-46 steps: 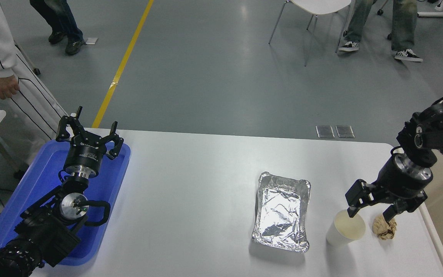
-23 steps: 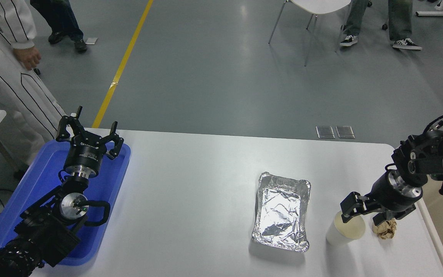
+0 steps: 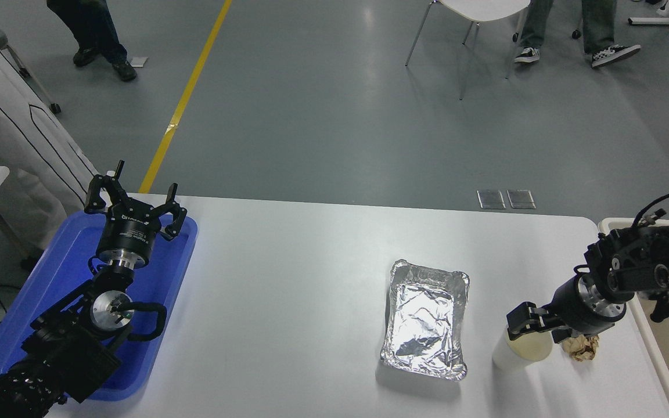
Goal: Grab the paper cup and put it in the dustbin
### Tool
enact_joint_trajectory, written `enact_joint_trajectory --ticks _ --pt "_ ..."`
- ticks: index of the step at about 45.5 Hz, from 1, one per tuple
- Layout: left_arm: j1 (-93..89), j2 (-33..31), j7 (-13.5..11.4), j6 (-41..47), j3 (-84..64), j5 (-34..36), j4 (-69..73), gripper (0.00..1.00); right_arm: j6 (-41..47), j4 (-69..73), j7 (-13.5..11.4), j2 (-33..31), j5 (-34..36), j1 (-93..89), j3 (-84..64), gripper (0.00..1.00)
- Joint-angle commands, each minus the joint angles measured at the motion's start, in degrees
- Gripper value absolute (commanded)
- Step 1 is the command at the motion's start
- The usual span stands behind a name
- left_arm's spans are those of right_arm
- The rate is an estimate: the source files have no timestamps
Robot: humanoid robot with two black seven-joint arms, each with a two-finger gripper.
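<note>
Right gripper (image 3: 539,331) enters from the right edge and sits low over the paper cup (image 3: 517,352) at lower right of the frame. One finger (image 3: 521,323) lies at the cup's far-left rim and the other is at the right side of the rim; they straddle the mouth, but whether they press the wall cannot be told. The cup stands upright on the white table (image 3: 288,302), and its cream inside shows with no contents visible.

A crumpled brown paper ball (image 3: 582,348) lies just right of the cup, partly under the right wrist.

A crinkled foil tray (image 3: 426,318) sits left of the cup, near but apart. Its inside shows only creased foil.

The dustbin (image 3: 654,342) stands at the right edge off the table's side; its pale rim and a beige strip of interior are visible. The arm covers part of it, and its contents cannot be told.

Left gripper (image 3: 132,200) is parked at lower left with its fingers spread, over the blue tray (image 3: 50,278). The tray's visible floor is bare blue; the rest is hidden by the arm.

At the upper left a person's white striped garment (image 3: 3,116) shows. Legs and shoes show along the top edge.
</note>
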Motion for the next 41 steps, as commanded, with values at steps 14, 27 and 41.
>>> enact_joint_trajectory --ticks 14,27,41 --pt "0.0 0.0 0.0 0.0 0.0 0.0 0.0 1.00 -0.4 0.4 -0.1 -0.5 0.0 -1.0 -0.2 0.00" --pt "0.0 0.0 0.0 0.0 0.0 0.0 0.0 1.00 0.7 0.4 -0.1 -0.6 0.0 -1.0 -0.2 0.00" --pt "0.0 0.0 0.0 0.0 0.0 0.0 0.0 1.00 6.1 1.2 0.0 -2.6 0.0 4.0 -1.3 0.00"
